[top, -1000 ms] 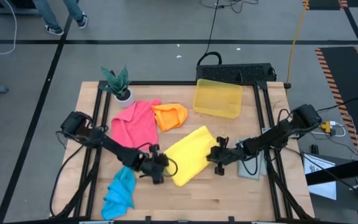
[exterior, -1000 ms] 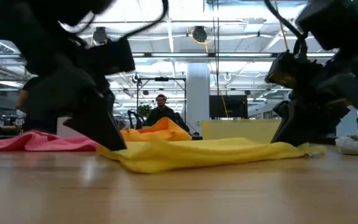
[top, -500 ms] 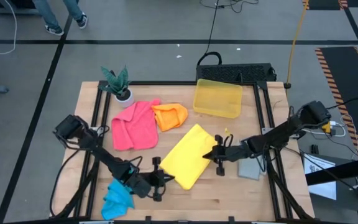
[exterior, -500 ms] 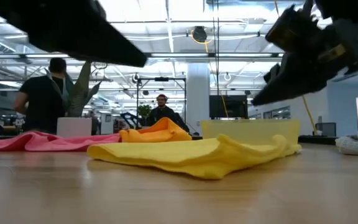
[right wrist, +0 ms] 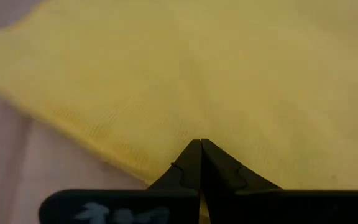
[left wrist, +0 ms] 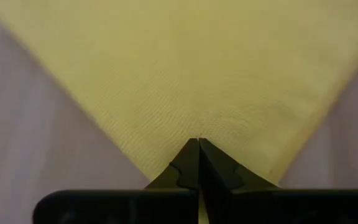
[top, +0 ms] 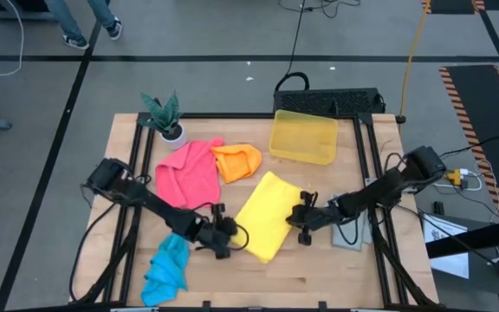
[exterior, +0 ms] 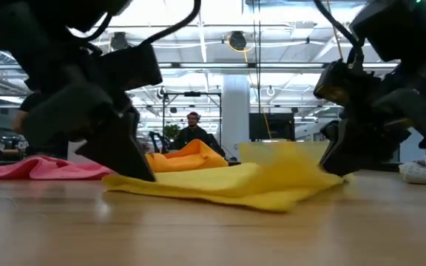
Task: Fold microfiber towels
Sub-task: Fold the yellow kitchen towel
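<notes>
A yellow towel (top: 269, 217) lies spread on the wooden table, between my two grippers. My left gripper (top: 230, 236) is shut at its near-left corner and my right gripper (top: 301, 215) is shut at its right side; both tips are down at table height (exterior: 137, 171) (exterior: 333, 164). Nothing touches the other towels: a pink one (top: 187, 173) and an orange one (top: 237, 161) lie at the far left, a bright blue one (top: 167, 267) lies crumpled at the near left, and a grey one (top: 354, 234) lies partly under my right arm. My left gripper pinches a pointed corner of the yellow towel (left wrist: 197, 124) between its two shut fingers, coming slanting down from the table's left. The cloth fans out flat ahead of the fingers, resting on the table. My right gripper pinches the towel's edge (right wrist: 199, 127) between its shut fingers, slanting down from the table's right. Whether it holds one layer or several, I cannot tell. The cloth beside the fingers rises slightly off the table (exterior: 302, 174).
A translucent yellow bin (top: 303, 136) stands at the far middle of the table. A small potted plant (top: 165, 117) is at the far left corner. Bare wood (top: 319, 277) lies along the near edge. People stand in the room behind the table.
Both grippers swung up, the left toward the near-left corner, then came back down to about where they started, staying shut. The yellow towel was turned a little between them. It now lies as a flatter, neater oblong than a second ago.
</notes>
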You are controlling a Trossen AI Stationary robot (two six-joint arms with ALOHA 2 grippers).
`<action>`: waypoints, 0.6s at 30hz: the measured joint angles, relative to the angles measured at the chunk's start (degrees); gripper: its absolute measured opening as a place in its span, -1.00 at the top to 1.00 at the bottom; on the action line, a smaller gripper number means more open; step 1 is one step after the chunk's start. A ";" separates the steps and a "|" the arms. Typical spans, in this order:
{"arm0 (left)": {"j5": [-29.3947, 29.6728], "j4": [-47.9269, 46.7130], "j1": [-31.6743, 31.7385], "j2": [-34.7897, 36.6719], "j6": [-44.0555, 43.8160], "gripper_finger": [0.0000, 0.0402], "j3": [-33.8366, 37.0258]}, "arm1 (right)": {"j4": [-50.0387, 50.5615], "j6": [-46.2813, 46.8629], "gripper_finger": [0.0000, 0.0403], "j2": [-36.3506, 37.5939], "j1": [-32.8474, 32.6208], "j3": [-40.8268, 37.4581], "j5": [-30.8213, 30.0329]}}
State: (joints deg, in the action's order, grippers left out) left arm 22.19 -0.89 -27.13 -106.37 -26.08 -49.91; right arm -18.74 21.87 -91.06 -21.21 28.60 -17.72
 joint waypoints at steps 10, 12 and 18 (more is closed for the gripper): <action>2.78 26.74 -10.62 -4.21 10.22 0.94 -1.30 | 1.59 -9.85 1.00 10.40 -2.22 0.13 -1.33; 7.55 27.50 -11.57 -3.54 14.76 0.97 -3.00 | -2.12 -12.26 1.00 10.04 -5.24 0.16 -0.52; 11.06 21.15 -11.29 -2.45 18.54 0.95 -6.64 | -11.10 -14.02 1.00 0.73 -12.17 4.07 -0.05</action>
State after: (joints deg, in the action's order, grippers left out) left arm 33.25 20.25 -38.42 -108.81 -7.55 -56.55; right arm -29.84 7.86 -90.33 -33.38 32.67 -17.77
